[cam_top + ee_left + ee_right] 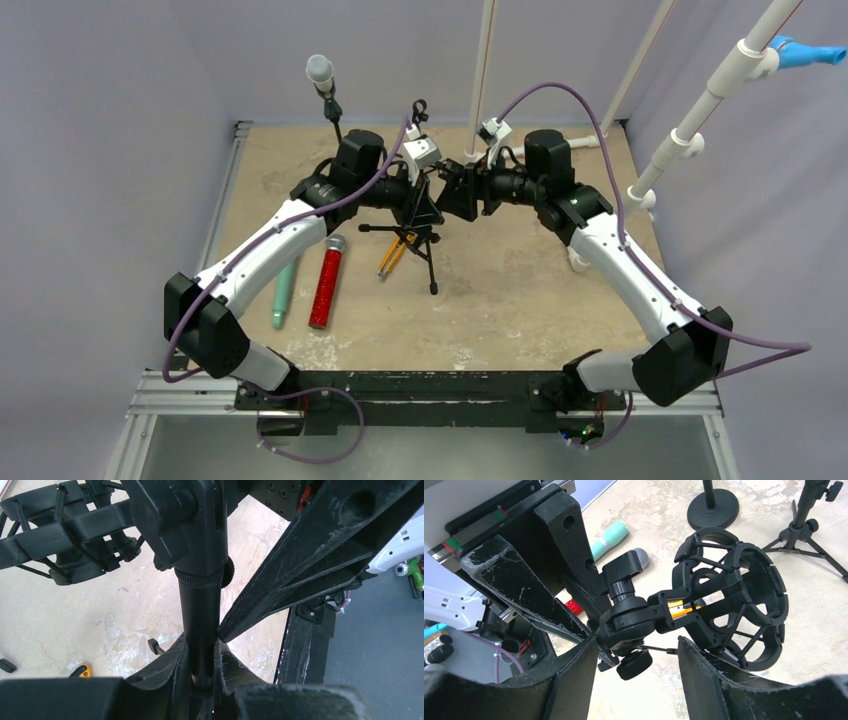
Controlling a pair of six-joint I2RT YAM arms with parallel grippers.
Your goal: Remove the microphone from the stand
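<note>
- Black tripod stand [430,265] sits mid-counter [540,285], between my two arms.
- Left claw [201,666] is pinched narrow on the stand's upright pole, just below the collar. Its fingers [165,677] press either side.
- Right claw [638,642] is spread wide and straddles the swivel joint of the shock mount [734,595]. One finger looks to be brushing the joint, the other stands apart.
- Shock mount is tipped on its side atop the pole.
- Red glitter microphone [325,282] lies flat on the counter by the left arm, with a teal microphone [284,292] just beside it.
- Grey-headed microphone [319,70] is upright on a slim stand [333,115] at the back left.
- Orange item [392,255] lies under the tripod legs. I cannot tell what it is.
</note>
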